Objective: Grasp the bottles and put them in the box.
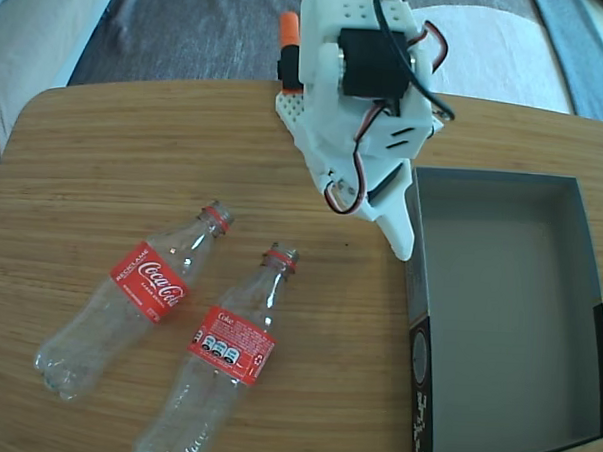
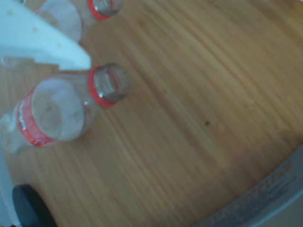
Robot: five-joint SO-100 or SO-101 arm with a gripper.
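Two clear plastic red-labelled bottles [image 1: 128, 297] [image 1: 221, 358] lie on the wooden bench [image 1: 304, 386], left of the white gripper [image 1: 401, 240] (jaws open); the empty grey cardboard box [image 1: 581, 248] sits right.

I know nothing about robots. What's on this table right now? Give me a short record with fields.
surface: wooden table
bottles: two clear capless bottles lying on their sides, side by side, apart from each other
left bottle in the fixed view: red label reading Coca-Cola faces up
right bottle in the fixed view: label shows small print
box: shallow, dark grey inside, nothing in it, at the right of the fixed view
gripper: white, above the table between bottles and box, holding nothing; open
bottles in box: none yet
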